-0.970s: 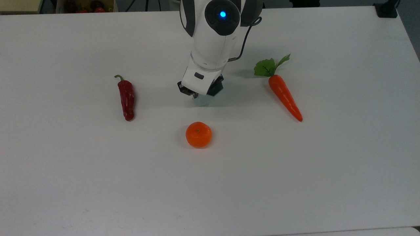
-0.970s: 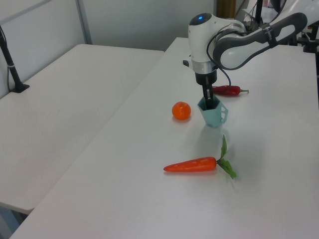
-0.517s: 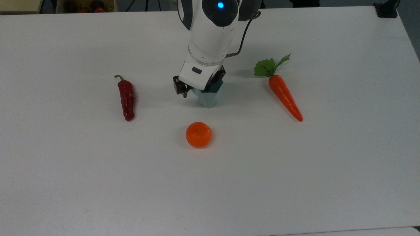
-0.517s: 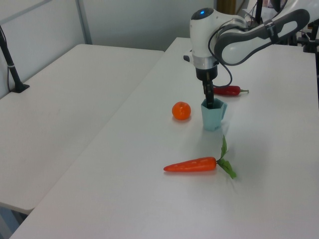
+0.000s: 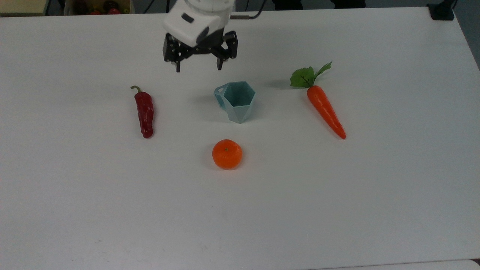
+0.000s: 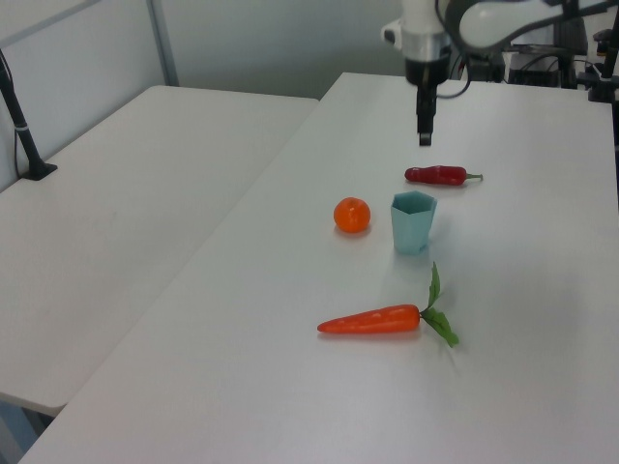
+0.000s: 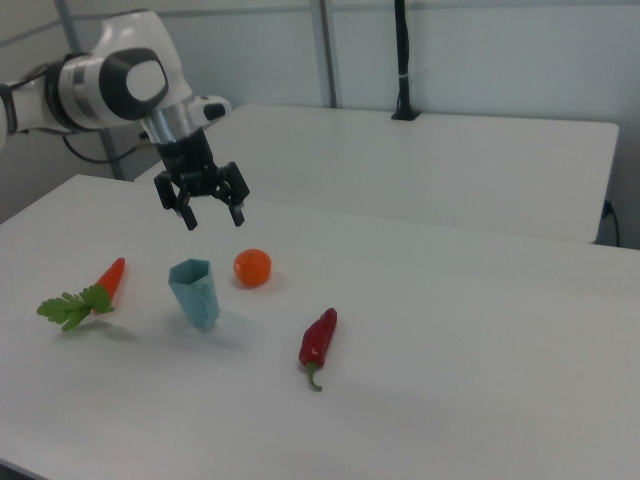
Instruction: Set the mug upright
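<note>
Teal mug [image 5: 236, 101] stands upright on the table [image 5: 337, 195]; its handle shows in the top view, hidden in the left view. Gripper [image 5: 198, 68] hangs above, fingers spread, empty.

white arm [image 7: 120, 85] w/ dark grey joint caps, black two-finger hand [image 5: 198, 67].

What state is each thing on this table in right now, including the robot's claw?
mug: standing upright, opening up, free of the gripper
gripper: jaws open, empty, raised above the table
chili pepper: lying flat
carrot: lying flat, leaves attached
orange: resting on the table, whole
</note>
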Tool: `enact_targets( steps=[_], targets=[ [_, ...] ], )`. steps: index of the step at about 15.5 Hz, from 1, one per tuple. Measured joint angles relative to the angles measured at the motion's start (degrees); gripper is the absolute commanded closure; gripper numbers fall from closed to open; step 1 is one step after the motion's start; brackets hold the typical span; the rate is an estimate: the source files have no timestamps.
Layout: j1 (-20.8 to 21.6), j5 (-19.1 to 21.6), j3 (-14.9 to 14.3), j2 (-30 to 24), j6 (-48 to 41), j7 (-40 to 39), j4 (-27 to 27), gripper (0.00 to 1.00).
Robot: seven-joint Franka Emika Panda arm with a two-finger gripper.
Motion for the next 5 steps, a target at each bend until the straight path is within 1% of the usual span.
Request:
enact_targets(
  steps=[1, 2, 4, 5],
  targets=[
    [-0.7, 1.0, 0.0, -1.6, -0.9, 0.8, 0.0, 0.00],
    [-2.1, 3.9, -0.1, -3.9, -2.5, 1.4, 0.0, 0.00],
    [-4.7, 8.0, -0.2, -7.6, -5.1, 1.6, -0.1, 0.00],
    [-5.5, 8.7, -0.2, -8.8, -6.2, 1.6, -0.1, 0.00]
  ],
)
